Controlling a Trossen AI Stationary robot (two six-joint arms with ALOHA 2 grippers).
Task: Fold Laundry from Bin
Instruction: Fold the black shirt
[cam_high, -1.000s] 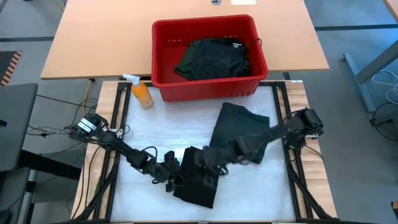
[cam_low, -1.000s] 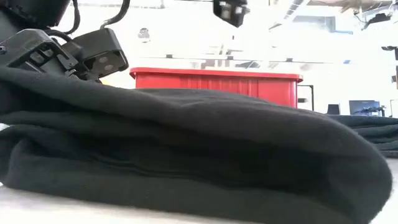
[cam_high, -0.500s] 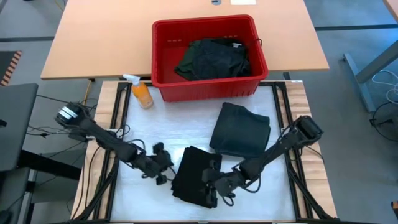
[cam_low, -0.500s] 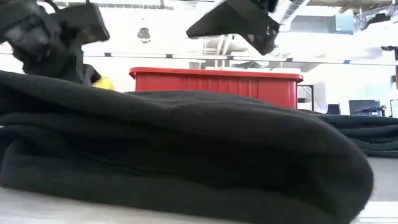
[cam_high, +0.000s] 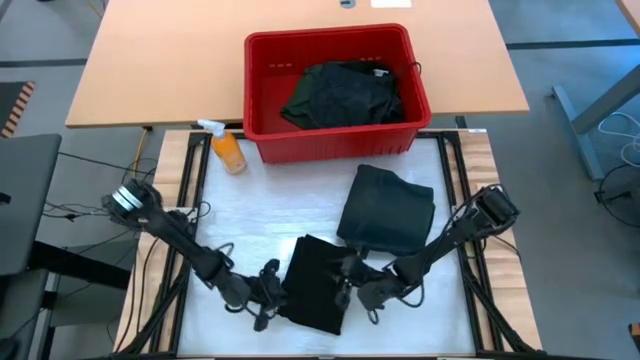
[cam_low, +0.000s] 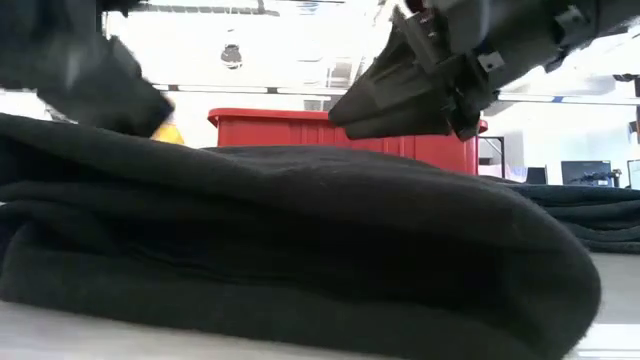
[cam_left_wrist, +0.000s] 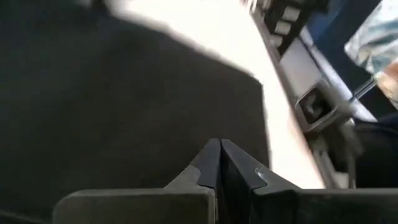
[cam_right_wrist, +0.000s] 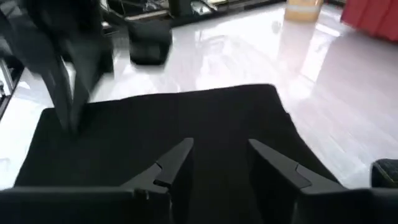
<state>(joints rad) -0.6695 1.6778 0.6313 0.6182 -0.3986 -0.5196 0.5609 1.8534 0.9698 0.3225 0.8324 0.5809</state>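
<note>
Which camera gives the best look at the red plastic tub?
The high view: the red rectangular plastic tub shows whole, dark cloth inside. The low view shows only its side; the right wrist view, a corner; the left wrist view, nothing.

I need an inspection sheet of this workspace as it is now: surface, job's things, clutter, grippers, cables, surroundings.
Surface: white work mat between wooden side rails, with a tan table behind it.
Job's things: red bin holding dark laundry; one folded black garment near the front edge; a second folded dark garment behind it.
Clutter: orange spray bottle beside the bin.
Grippers: left gripper shut, at the front garment's left edge; right gripper open, at its right edge.
Cables: loose wires along the left rail.
Surroundings: grey floor; bright room behind the table; a person partly seen at the left wrist view's right edge.
</note>
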